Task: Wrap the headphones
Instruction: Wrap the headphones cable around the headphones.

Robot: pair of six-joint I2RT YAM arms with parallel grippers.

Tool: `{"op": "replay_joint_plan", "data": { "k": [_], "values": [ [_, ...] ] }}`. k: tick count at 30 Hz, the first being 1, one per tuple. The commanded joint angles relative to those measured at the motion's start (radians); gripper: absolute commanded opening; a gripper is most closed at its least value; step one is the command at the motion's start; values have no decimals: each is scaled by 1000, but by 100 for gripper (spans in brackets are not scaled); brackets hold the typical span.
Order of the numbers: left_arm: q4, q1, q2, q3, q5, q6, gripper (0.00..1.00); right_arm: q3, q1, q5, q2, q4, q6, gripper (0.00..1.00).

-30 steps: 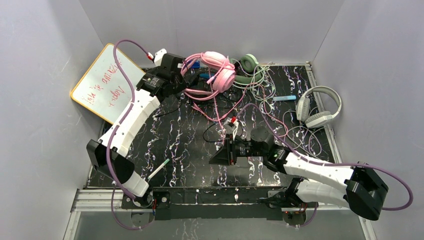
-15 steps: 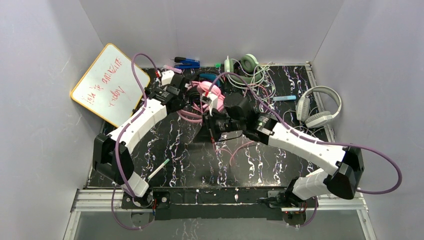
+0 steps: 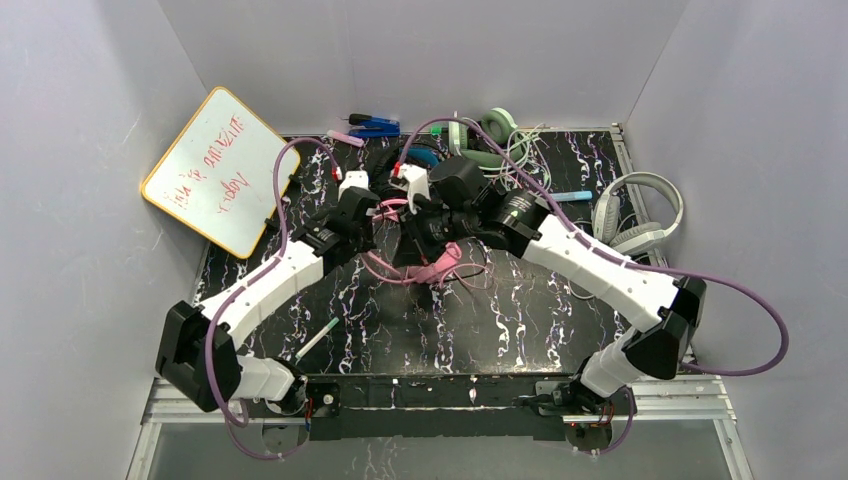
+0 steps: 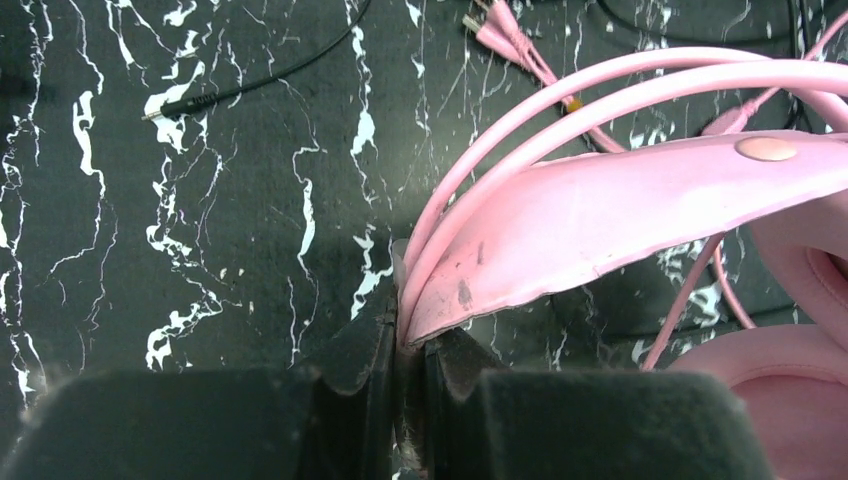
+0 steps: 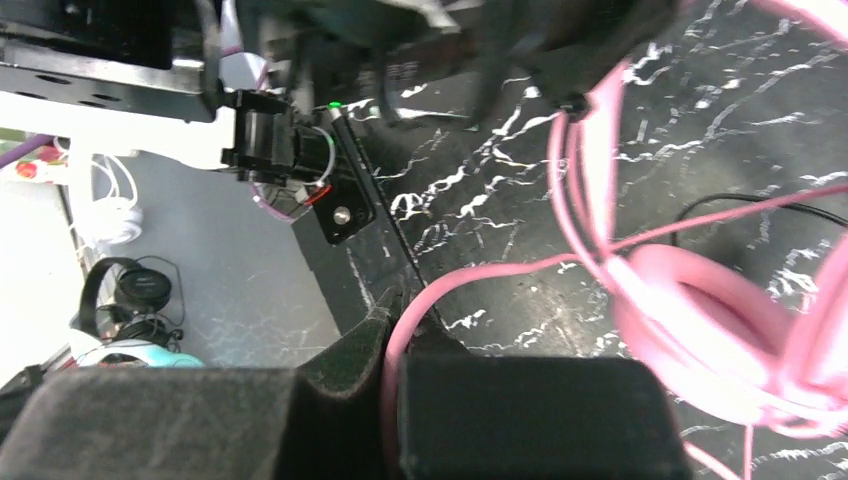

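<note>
The left gripper (image 4: 405, 345) is clamped on the headband edge of the pink headphones (image 4: 620, 210). The right gripper (image 5: 395, 335) is clamped on the pink cord (image 5: 470, 275). Both grippers meet over the middle of the black marbled table (image 3: 530, 320), with the headset between them. White-grey headphones (image 3: 635, 215) lie at the table's right edge.
</note>
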State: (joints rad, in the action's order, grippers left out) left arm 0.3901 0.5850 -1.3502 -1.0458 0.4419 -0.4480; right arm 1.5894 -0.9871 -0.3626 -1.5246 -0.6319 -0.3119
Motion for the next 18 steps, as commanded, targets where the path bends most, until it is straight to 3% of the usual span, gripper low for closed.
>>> {"op": "replay_joint_plan", "data": {
  "k": [1, 5, 9, 14, 18],
  "values": [
    [-93, 10, 100, 44, -101, 58, 0, 18, 42, 54, 96, 7, 49, 10],
    [-77, 69, 134, 62, -161, 150, 0, 37, 86, 64, 112, -28, 75, 12],
    [-14, 92, 161, 49, -135, 187, 0, 75, 131, 127, 92, -113, 93, 3],
    [57, 108, 180, 25, -192, 230, 0, 79, 158, 278, 77, -187, 116, 3],
    [109, 122, 193, 10, -192, 239, 0, 95, 169, 408, 60, -240, 131, 8]
  ]
}}
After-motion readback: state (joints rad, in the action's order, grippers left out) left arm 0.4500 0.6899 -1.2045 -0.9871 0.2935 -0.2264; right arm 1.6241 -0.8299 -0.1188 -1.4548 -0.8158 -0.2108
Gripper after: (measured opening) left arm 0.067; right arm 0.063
